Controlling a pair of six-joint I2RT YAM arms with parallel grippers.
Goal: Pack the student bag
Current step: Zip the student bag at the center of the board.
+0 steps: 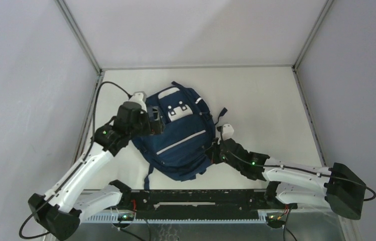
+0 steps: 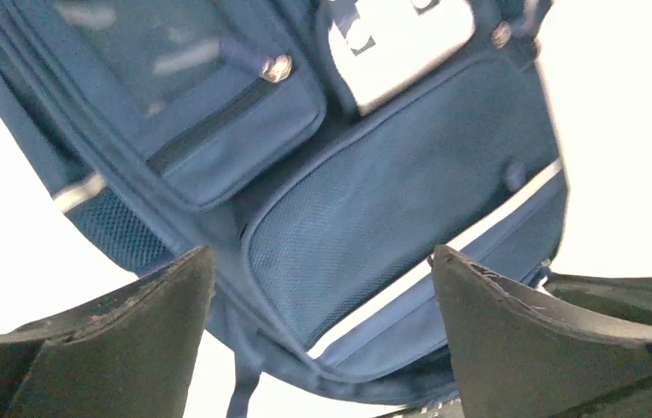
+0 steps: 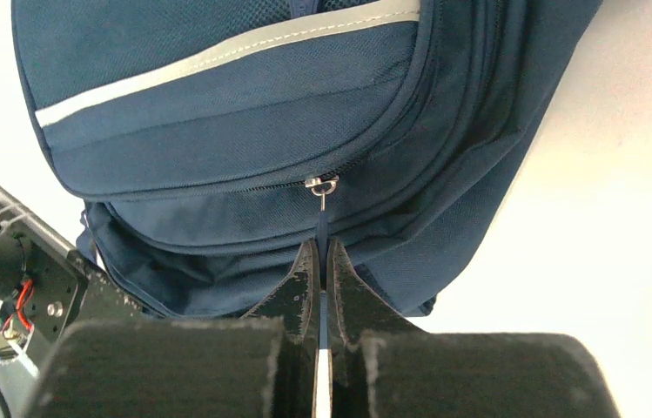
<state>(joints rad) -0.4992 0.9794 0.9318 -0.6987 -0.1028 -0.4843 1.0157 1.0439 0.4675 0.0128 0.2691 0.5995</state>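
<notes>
At right side of bag (image 1: 178, 138), clamped on zip pull (image 3: 323, 222) with right claw (image 3: 322, 261); above bag front, hovering with left claw (image 2: 322, 252) spread wide.

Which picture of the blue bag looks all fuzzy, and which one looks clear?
Left wrist view: the student bag is smeared and soft, the table behind it washed out to white. Right wrist view: crisp, the zipper pull sharp above the right gripper. Top external view: even light, only faint shadows.
</notes>
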